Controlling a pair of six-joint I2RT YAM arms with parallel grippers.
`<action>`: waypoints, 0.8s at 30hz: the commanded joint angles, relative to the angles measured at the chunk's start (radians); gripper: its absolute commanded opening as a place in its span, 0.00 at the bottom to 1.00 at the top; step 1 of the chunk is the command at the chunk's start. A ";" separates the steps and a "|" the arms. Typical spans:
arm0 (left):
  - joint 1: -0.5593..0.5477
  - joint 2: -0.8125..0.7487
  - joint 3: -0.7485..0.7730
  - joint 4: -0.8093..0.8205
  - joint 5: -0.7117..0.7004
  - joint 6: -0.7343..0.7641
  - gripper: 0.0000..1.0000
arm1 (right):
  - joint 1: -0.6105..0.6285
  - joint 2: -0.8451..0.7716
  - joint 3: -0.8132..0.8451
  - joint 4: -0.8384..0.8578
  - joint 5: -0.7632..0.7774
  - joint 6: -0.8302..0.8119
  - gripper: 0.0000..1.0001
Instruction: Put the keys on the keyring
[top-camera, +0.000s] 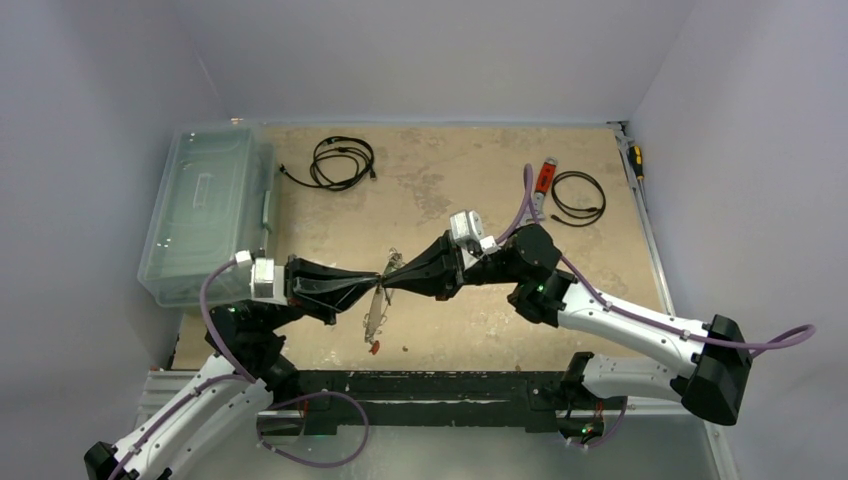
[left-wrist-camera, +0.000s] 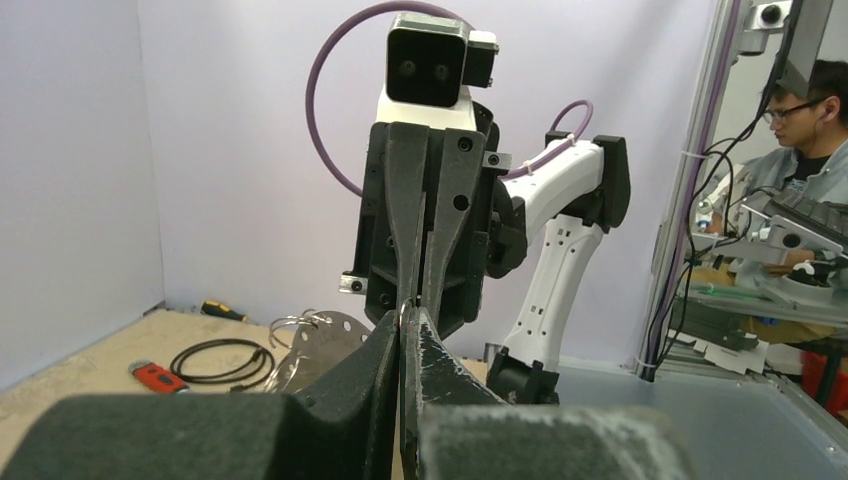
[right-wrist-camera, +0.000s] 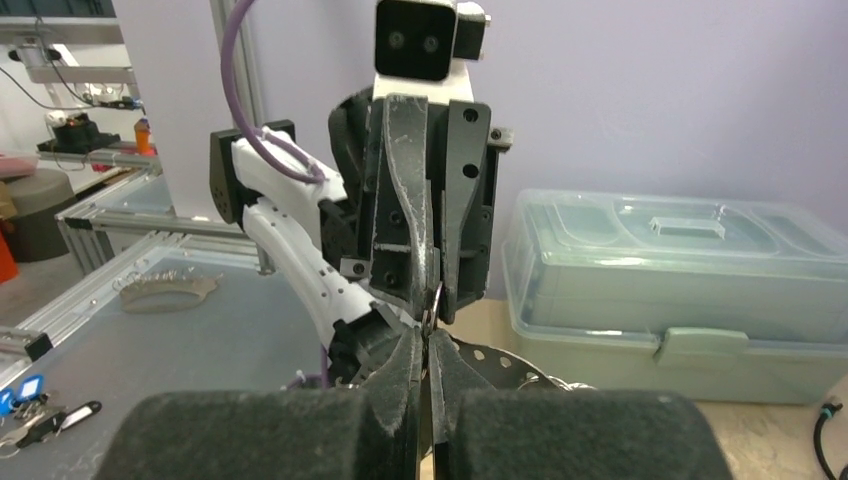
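Observation:
My left gripper (top-camera: 374, 289) and right gripper (top-camera: 389, 285) meet tip to tip above the middle of the table. Both are shut on the keyring (top-camera: 380, 300), a thin grey metal piece seen edge-on between the tips. In the left wrist view a wire loop (left-wrist-camera: 404, 308) sits pinched at my fingertips (left-wrist-camera: 385, 335), and a flat perforated part (left-wrist-camera: 325, 345) with small rings shows to the left. The right wrist view shows the same loop (right-wrist-camera: 431, 300) and perforated part (right-wrist-camera: 500, 365). A small red key (top-camera: 374, 347) is at the keyring's low end.
A clear plastic box (top-camera: 205, 210) stands at the left. Black coiled cables (top-camera: 342, 160) (top-camera: 578, 196), a red-handled tool (top-camera: 544, 178) and a screwdriver (top-camera: 635, 160) lie at the back. Loose tagged keys (right-wrist-camera: 30, 410) and another perforated plate (right-wrist-camera: 165, 290) lie on the grey metal surface.

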 joint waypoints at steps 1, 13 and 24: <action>0.010 -0.025 0.097 -0.266 -0.019 0.128 0.00 | 0.005 -0.018 0.063 -0.008 -0.010 -0.012 0.00; 0.007 -0.040 0.315 -0.864 0.040 0.463 0.50 | 0.005 -0.055 0.355 -0.934 0.109 -0.462 0.00; -0.007 0.042 0.228 -0.645 0.205 0.386 0.40 | 0.005 0.048 0.539 -1.316 0.174 -0.558 0.00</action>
